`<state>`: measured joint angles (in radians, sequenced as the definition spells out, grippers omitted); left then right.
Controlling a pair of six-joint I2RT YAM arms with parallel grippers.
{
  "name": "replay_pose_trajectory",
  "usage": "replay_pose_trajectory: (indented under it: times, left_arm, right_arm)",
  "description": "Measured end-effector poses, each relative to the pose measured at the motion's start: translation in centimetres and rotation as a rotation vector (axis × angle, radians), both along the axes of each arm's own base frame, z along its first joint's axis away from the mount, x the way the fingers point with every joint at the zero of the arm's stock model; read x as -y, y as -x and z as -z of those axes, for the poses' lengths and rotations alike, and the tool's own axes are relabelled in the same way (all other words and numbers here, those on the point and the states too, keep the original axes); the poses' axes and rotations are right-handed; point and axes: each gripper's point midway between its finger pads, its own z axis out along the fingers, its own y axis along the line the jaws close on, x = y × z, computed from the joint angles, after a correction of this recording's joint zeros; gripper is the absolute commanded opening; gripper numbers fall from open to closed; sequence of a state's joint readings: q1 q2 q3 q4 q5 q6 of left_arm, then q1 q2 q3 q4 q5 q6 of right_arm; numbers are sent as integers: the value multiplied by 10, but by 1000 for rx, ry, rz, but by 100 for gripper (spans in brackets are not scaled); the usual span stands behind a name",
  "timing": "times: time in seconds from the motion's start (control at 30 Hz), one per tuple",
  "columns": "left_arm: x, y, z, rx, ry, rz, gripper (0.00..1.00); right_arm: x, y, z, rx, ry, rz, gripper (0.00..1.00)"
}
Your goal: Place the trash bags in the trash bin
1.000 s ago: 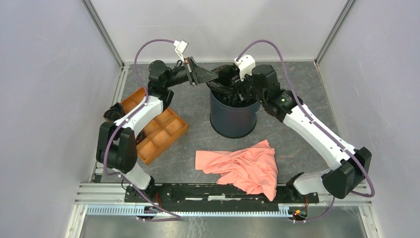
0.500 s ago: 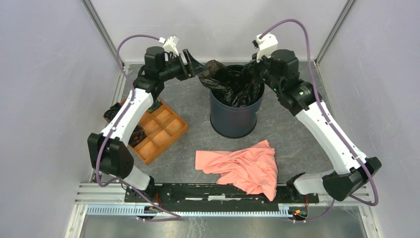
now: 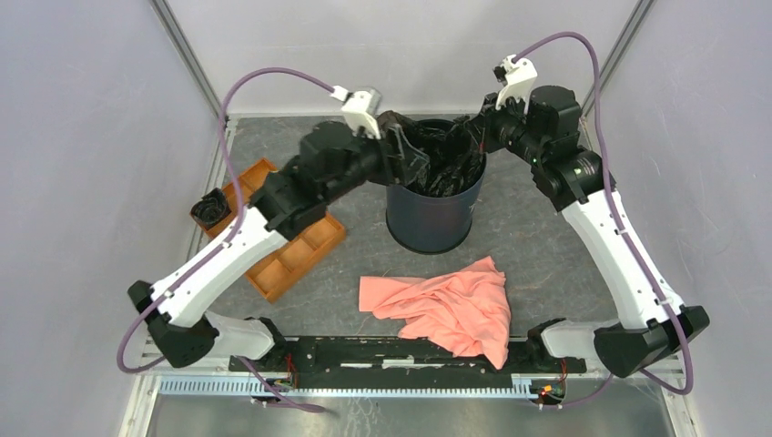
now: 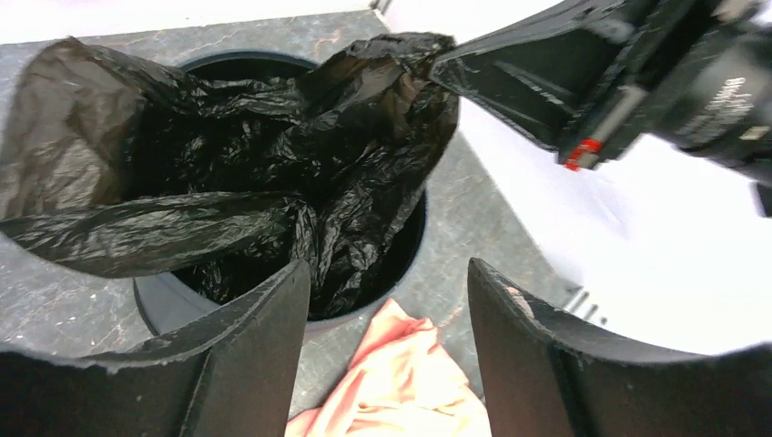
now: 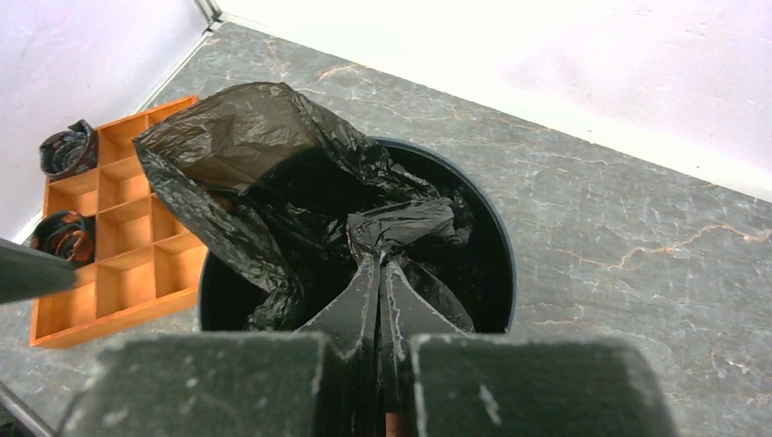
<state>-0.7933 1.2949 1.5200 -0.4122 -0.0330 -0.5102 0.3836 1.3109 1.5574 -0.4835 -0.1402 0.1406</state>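
Note:
A wrinkled black trash bag (image 3: 444, 162) sits in the mouth of the dark blue trash bin (image 3: 432, 223), and part of it hangs over the left rim. My right gripper (image 5: 380, 261) is shut on a bunched fold of the bag (image 5: 255, 155) above the bin's right side. From the left wrist view, it (image 4: 439, 66) pinches the bag's top corner. My left gripper (image 4: 390, 273) is open with nothing between its fingers. It hovers at the near-left rim of the bin (image 4: 162, 300), above the draped film (image 4: 137, 232).
A salmon-pink cloth (image 3: 446, 305) lies on the table in front of the bin. An orange compartmented tray (image 3: 291, 250) sits to the left, with dark rolls (image 3: 211, 208) at its far end. Grey walls close in the back and sides.
My left gripper let go of the bag, opened, and swung right to the bin's left rim. My right gripper shut on the bag and drew back toward the far right rim.

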Motion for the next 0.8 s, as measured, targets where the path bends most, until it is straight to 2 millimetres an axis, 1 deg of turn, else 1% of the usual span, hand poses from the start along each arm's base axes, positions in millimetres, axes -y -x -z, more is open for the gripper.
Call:
replay_pose_trajectory:
  times: [0.07,0.13,0.2,0.27,0.37,0.5,0.67,0.77,0.8]
  left_arm:
    - [16,-1,10,11,-42,-31,65]
    - [25,-6,28,4,-98,-75,66]
    - [29,-13,48,-8,-147,-116,66]
    - [29,-21,67,-22,-194,-157,65]
    - [30,-31,83,-31,-237,-197,59]
    - [31,-37,93,-33,-263,-224,57]
    - [37,-41,102,-34,-286,-220,58]
    - [44,-45,107,-39,-304,-217,49]
    - [47,-48,109,-38,-310,-217,44]
  right_arm:
    - [0,6,0,2,-9,-11,1]
    - [2,11,1,-1,-15,-14,1]
    - [4,16,1,0,-19,-13,1]
    - [6,21,0,5,-24,-12,1]
    - [8,27,-4,18,-32,-10,1]
    - [10,30,-12,41,-41,-9,1]
    - [11,30,-13,45,-42,-7,1]
    - [11,30,-13,46,-42,-7,1]
    - [11,30,-13,45,-42,-6,0]
